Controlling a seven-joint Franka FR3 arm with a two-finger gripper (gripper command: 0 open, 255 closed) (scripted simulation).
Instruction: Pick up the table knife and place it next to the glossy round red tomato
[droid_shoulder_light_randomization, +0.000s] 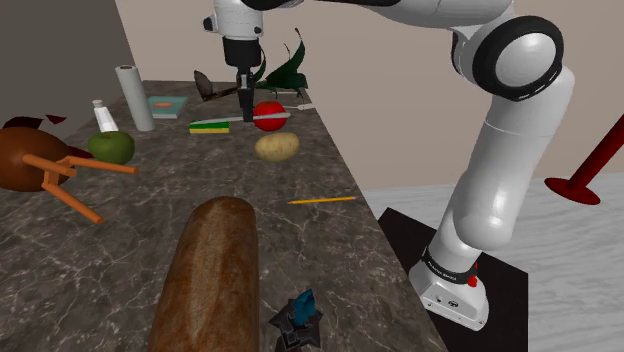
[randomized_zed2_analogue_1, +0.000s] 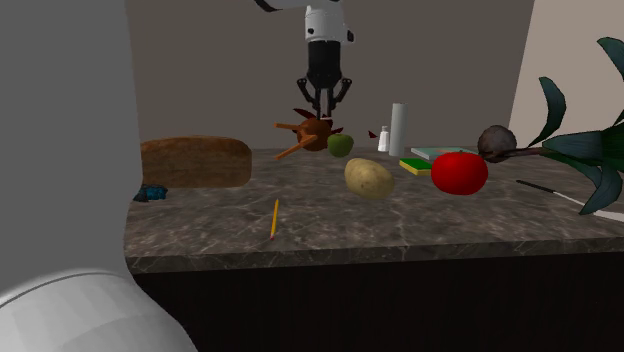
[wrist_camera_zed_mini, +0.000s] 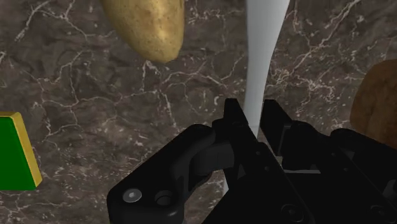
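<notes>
- Clearly, we saw the end effector (wrist_camera_zed_mini: 253, 118) pinching the table knife (wrist_camera_zed_mini: 261, 57): the two black fingers pressed on the pale blade from either side, with no gap showing.
- We saw the knife run out from between the fingertips as a plain whitish strip, broadening away from them, raised off the bench (wrist_camera_zed_mini: 95, 95) and touching nothing else.
- We found a potato (wrist_camera_zed_mini: 149, 25) lying on the dark marbled bench below and beyond the fingertips, just beside the line of the knife but apart from it.
- We noted a green and yellow sponge (wrist_camera_zed_mini: 16, 153) flat on the bench, well off to one side of the end effector.
- From the shoulder view, we placed the end effector (droid_shoulder_light_randomization: 244, 92) pointing straight down, with the red tomato (droid_shoulder_light_randomization: 270, 115) just to the right of its fingertips in the picture.
- From the second exterior view, we saw the end effector (randomized_zed2_analogue_1: 325, 108) hanging high above the bench, the tomato (randomized_zed2_analogue_1: 459, 172) lower and well towards that view's right of it, and the potato (randomized_zed2_analogue_1: 369, 178) between the two.
- We could not tell from either outside view how the knife lay in the grip.
</notes>
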